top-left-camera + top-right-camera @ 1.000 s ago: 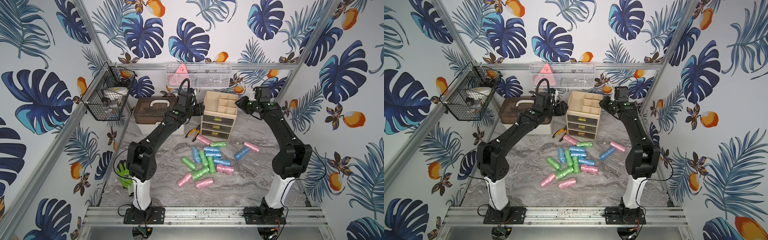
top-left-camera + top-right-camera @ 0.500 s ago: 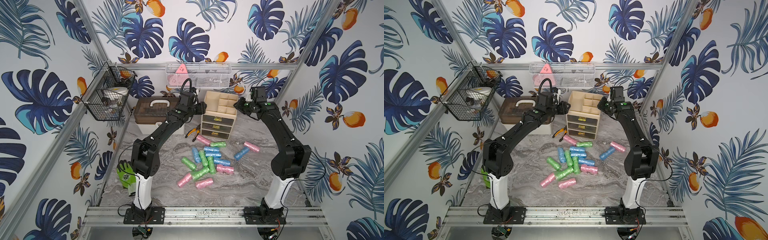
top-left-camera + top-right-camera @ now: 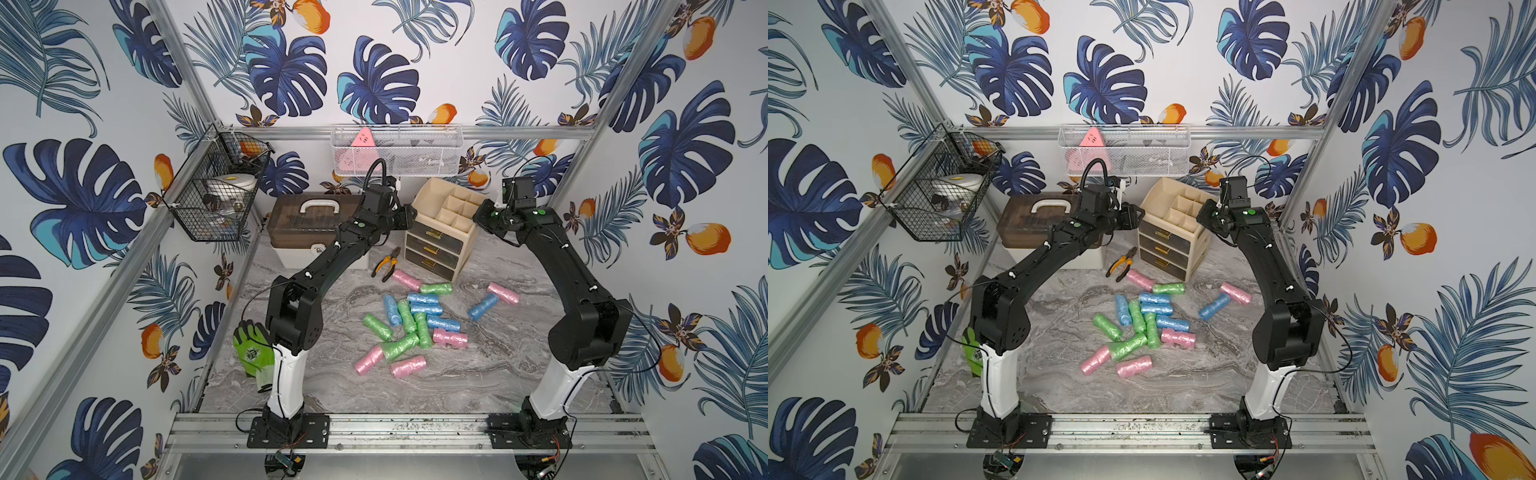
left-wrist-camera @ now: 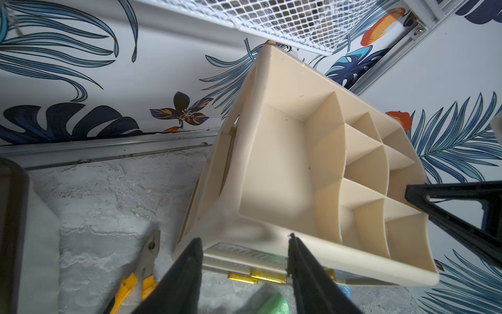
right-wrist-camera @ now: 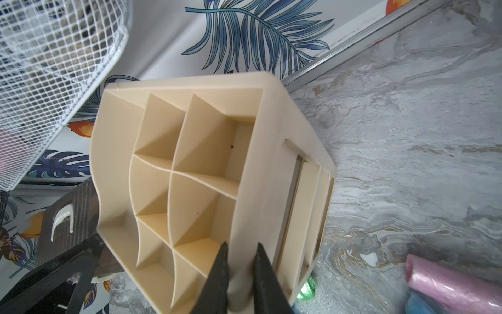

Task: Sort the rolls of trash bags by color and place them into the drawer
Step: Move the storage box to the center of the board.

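Several pink, green and blue rolls of trash bags (image 3: 415, 324) lie loose mid-table, two more to the right (image 3: 494, 299). The beige drawer unit (image 3: 440, 232) stands at the back, its three dark drawers pushed in. My left gripper (image 3: 409, 216) is open over the unit's front top corner. In the left wrist view its fingers (image 4: 190, 271) straddle the top drawer's front (image 4: 244, 255) and amber handle. My right gripper (image 5: 241, 252) is shut on the unit's right side wall (image 5: 271, 163), one finger inside a top compartment, one outside. A pink roll (image 5: 448, 277) lies in front of the unit, to its right.
Yellow-handled pliers (image 3: 386, 266) lie just left of the drawer unit. A brown toolbox with a white handle (image 3: 307, 224) stands behind my left arm. A green glove (image 3: 253, 353) lies by the left base. A black wire basket (image 3: 216, 195) and a white one (image 3: 395, 149) hang on the frame.
My right gripper has closed onto the unit's side wall. My left gripper has narrowed and shifted right to the unit's front corner. The rolls have not moved.
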Robot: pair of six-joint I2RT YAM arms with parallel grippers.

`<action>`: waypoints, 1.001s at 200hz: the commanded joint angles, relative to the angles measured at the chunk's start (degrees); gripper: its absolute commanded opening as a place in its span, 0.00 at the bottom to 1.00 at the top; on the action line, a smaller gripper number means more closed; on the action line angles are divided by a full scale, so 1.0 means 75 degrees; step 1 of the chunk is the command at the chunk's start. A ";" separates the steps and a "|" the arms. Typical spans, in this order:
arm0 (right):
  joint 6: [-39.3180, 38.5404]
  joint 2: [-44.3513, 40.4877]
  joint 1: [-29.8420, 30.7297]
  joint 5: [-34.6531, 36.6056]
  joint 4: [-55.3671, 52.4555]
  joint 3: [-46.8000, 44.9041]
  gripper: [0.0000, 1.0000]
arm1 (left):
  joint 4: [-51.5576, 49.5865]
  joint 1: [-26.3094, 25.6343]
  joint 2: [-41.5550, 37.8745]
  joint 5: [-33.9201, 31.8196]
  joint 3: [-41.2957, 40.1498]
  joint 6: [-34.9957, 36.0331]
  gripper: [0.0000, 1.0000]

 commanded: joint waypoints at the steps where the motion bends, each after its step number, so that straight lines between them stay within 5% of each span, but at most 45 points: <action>1: 0.0217 -0.0391 0.0017 0.0138 0.0015 -0.0175 0.14 | 0.0302 -0.0053 -0.0034 0.0169 0.0013 -0.0110 0.55; 72: 0.0164 -0.1455 0.0010 0.0906 -0.0440 -0.0765 0.04 | 0.0430 -0.0453 -0.0186 0.0142 -0.0250 -0.0145 0.55; 200: 0.0664 -0.3412 0.0011 0.0720 -0.0159 -0.2976 0.04 | 0.0431 -0.1419 0.0055 0.0010 -0.0301 -0.0110 0.55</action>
